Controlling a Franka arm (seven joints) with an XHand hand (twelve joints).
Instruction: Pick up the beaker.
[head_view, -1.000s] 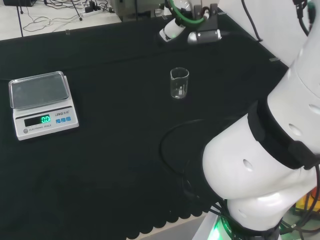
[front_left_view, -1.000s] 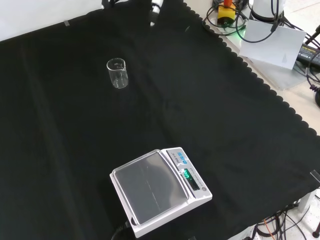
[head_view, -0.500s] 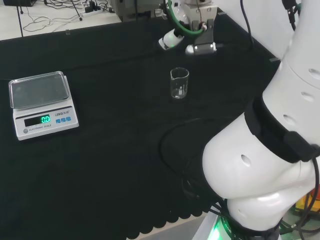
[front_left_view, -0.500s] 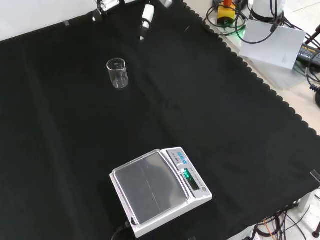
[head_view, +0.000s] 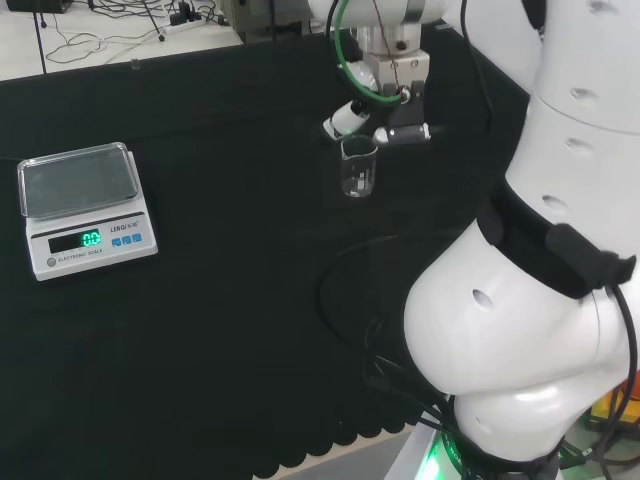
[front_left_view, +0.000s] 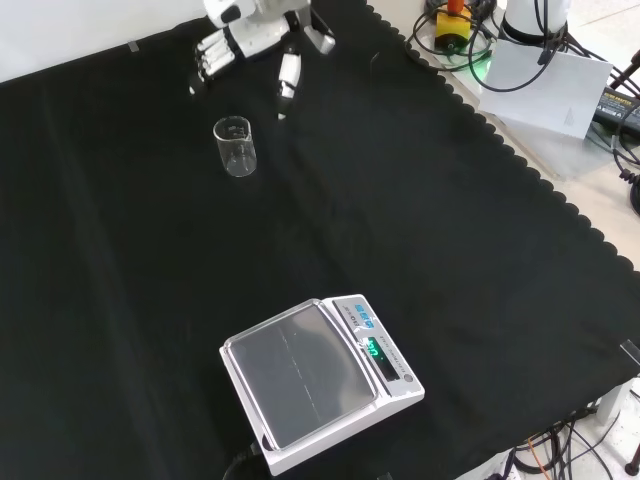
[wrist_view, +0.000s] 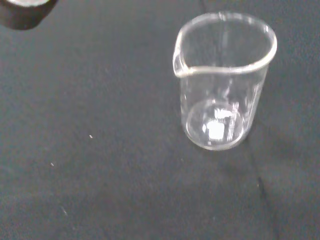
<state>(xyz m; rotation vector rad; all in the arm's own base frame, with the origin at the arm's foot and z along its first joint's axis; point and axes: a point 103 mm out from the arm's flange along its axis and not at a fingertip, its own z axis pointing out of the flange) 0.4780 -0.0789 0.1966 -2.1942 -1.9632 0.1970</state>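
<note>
Beaker (front_left_view: 234, 146) is seen upright on the black-clothed table (front_left_view: 420, 220), at about 11 o'clock from the scale (front_left_view: 318, 380) in the front view. The hand (front_left_view: 255, 42) is held just beyond it, spread wide, nothing grasped. The fingers are best brought down either side of the glass wall before closing, without tipping it. Clear, empty, with a small pouring lip.

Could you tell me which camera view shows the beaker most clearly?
The wrist view: the beaker is close and large, with rim, spout and empty bottom plain. In the head view it stands small just before the hand; in the front view it is small, below the hand.
</note>
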